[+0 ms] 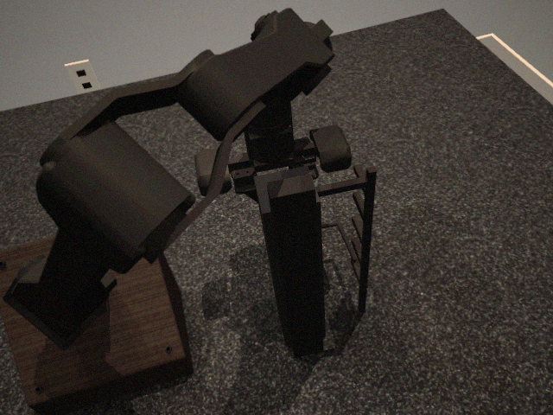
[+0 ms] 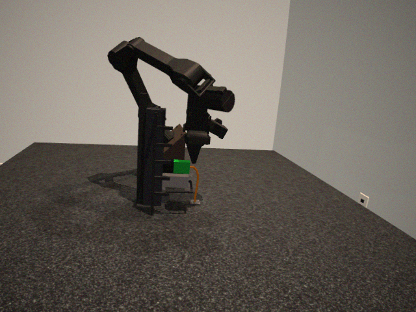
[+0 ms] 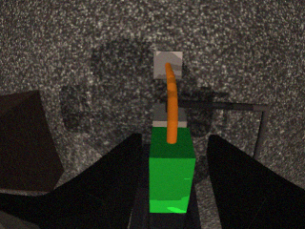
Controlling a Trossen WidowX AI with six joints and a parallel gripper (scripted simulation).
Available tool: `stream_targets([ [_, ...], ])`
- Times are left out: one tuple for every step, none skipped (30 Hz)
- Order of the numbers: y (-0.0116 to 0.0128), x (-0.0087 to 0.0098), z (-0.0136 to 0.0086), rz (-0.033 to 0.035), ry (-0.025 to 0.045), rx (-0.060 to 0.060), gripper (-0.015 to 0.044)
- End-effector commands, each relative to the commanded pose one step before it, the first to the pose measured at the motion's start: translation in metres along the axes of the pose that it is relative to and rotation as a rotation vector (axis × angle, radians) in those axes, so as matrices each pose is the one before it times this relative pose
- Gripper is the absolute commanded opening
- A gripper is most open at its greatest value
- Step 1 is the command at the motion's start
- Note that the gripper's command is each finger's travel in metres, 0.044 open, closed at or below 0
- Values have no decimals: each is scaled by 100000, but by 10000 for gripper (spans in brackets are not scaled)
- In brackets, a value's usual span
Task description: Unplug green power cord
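Observation:
The green plug [image 2: 181, 166] [image 3: 171, 183] is at mid height beside the tall dark upright strip [image 1: 296, 272] [image 2: 145, 157]. Its strip-side end meets dark parts, so how far it is seated cannot be told. The orange cord [image 2: 197, 182] [image 3: 172, 105] arches from the plug's outer end down to a small pale plate [image 2: 195, 202] [image 3: 162, 58] on the table. My gripper [image 2: 194, 162] [image 3: 174, 142] is partly open and points down, its tips just above and near the plug's cord end. In the wrist view the plug shows below and between the fingers, ungripped. The top view hides the plug.
A thin dark frame with several rungs [image 1: 366, 241] [image 2: 163, 145] stands beside the strip. A pale grey block [image 2: 177, 182] is under the plug. A brown wooden block [image 1: 138, 312] [image 2: 177, 142] [image 3: 26, 143] is under the arm's base. Wall outlets [image 1: 83, 76] [image 2: 363, 199] are far off.

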State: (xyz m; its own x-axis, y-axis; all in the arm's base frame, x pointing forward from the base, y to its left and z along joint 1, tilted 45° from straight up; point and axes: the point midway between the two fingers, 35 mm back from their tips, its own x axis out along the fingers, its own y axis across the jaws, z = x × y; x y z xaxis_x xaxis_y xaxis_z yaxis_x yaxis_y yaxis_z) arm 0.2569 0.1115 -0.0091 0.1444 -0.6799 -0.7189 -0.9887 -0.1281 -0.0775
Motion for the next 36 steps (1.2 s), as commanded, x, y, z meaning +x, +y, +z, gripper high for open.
stream_targets([
  [9, -41, -725, -331, 392, -660, 160],
  [4, 3, -160, 2, 13, -2, 160],
  [5, 3, -160, 2, 14, -2, 160],
  [6, 4, -160, 2, 15, -2, 160],
  [7, 4, -159, 3, 16, -2, 160],
  [7, 4, -159, 3, 16, -2, 160],
  [8, 5, -159, 3, 17, -1, 160],
  [9, 5, -159, 3, 18, -1, 160],
  [10, 6, -159, 3, 18, -1, 160],
  [9, 5, -127, 2, 15, -1, 160],
  [6, 3, -77, 2, 9, 0, 160],
  [2, 1, -26, 1, 3, 0, 160],
  [-1, 24, 0, 0, 0, 0, 160],
  [-1, 49, 0, -1, 1, 0, 160],
  [-1, 67, 0, -1, 1, 0, 160],
  [-1, 87, 0, -1, 2, 1, 160],
  [-1, 109, 0, -2, 3, 1, 160],
  [-1, 134, 0, -2, 5, 1, 160],
  [-1, 156, -1, -2, 6, 2, 160],
  [0, 165, -2, -2, 8, 2, 160],
  [1, 166, -2, -2, 9, 2, 160],
  [2, 136, -2, -2, 8, 2, 160],
  [1, 82, -2, -1, 5, 1, 160],
  [1, 27, -1, 0, 2, 0, 160],
  [-7, -283, 21, 354, -369, 693, 134],
  [0, 0, 0, 0, 0, 0, 107],
  [0, 0, 0, 0, 0, 0, 81],
  [0, 0, 0, 0, 0, 0, 55],
  [0, 0, 0, 0, 0, 0, 48],
  [0, 0, 0, 0, 0, 0, 42],
  [0, 0, 0, 0, 0, 0, 35],
  [0, 0, 0, 0, 0, 0, 28],
  [0, 0, 0, 0, 0, 0, 22],
  [0, 0, 0, 0, 0, 0, 15],
  [0, 0, 0, 0, 0, 0, 8],
  [0, 0, 0, 0, 0, 0, 2],
])
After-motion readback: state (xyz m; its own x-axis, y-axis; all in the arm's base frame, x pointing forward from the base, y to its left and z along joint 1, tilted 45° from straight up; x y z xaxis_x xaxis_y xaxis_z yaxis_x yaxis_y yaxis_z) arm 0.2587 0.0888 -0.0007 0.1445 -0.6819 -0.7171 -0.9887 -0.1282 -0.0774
